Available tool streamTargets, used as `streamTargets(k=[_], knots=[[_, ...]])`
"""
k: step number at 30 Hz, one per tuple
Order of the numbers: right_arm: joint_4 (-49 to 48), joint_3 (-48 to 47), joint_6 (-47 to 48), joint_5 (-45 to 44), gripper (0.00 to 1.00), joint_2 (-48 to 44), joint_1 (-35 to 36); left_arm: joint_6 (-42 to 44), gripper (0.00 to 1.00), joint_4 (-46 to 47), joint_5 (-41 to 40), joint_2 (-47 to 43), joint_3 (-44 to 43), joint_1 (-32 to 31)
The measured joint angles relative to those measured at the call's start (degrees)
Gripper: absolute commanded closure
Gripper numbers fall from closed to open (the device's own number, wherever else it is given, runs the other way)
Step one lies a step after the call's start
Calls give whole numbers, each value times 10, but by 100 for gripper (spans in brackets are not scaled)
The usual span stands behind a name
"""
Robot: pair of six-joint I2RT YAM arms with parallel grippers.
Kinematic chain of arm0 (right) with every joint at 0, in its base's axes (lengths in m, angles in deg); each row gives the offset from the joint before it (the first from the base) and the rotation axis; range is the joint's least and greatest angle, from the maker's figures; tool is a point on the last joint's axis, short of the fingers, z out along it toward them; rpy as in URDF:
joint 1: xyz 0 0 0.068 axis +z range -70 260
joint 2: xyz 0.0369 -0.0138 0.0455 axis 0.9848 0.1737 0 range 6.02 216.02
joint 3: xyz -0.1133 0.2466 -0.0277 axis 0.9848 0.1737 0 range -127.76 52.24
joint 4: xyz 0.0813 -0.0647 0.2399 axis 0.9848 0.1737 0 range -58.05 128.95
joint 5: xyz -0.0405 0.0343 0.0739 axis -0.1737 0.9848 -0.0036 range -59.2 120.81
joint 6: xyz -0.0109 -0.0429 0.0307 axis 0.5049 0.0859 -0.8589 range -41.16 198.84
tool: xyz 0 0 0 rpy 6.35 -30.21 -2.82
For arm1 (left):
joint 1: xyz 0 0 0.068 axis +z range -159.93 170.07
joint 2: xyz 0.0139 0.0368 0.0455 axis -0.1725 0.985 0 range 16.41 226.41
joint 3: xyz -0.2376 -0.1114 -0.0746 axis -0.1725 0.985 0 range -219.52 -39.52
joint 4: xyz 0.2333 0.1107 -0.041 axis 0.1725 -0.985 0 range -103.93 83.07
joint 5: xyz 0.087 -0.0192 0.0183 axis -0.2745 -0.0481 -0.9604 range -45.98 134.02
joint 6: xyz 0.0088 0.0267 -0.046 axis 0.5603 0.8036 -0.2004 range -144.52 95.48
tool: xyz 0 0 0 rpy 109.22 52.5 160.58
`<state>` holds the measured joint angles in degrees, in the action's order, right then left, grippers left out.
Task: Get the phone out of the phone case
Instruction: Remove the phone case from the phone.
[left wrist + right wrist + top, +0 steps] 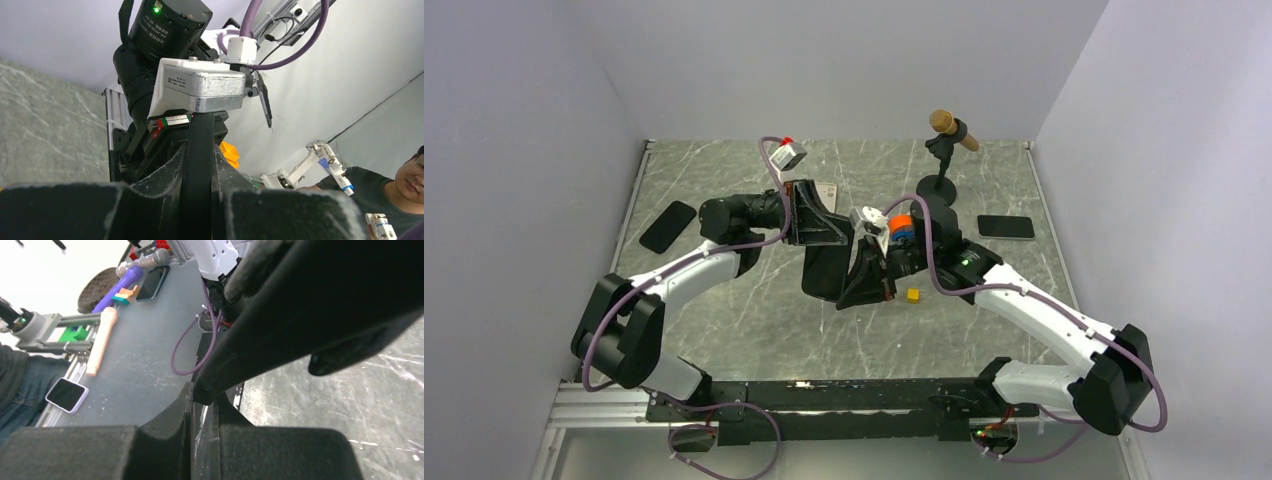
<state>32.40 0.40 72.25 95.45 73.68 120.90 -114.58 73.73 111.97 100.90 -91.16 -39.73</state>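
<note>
A black phone in its phone case hangs above the middle of the table, held between both arms. My left gripper is shut on its far end. In the left wrist view the slab stands edge-on between the left gripper's pads. My right gripper grips the near right edge. In the right wrist view the right gripper is pinched on a thin lip at the corner of the black case. I cannot tell where the phone ends and the case begins.
A bare black phone lies at the table's left and another dark phone at the right. A microphone on a stand rises at the back. A small yellow block sits just right of the right gripper.
</note>
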Motion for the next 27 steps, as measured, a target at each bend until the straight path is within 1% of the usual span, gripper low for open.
streamTargets(k=[5, 9, 12, 16, 24, 27], knots=[[69, -30, 56, -26, 100, -14, 8, 22, 100, -15, -24, -21, 0, -11], [90, -29, 76, -55, 100, -33, 14, 36, 100, -34, -37, -23, 0, -19], [105, -28, 89, -72, 100, -48, 19, 35, 100, -31, -44, -23, 2, -27], [115, -28, 108, -92, 100, -58, 35, 21, 100, -9, -45, -22, 5, -33], [126, -29, 137, -101, 100, -60, 58, -19, 100, 38, -46, -10, 17, -41], [140, -31, 159, -108, 100, -60, 66, -46, 100, 50, -49, 0, 22, -47]])
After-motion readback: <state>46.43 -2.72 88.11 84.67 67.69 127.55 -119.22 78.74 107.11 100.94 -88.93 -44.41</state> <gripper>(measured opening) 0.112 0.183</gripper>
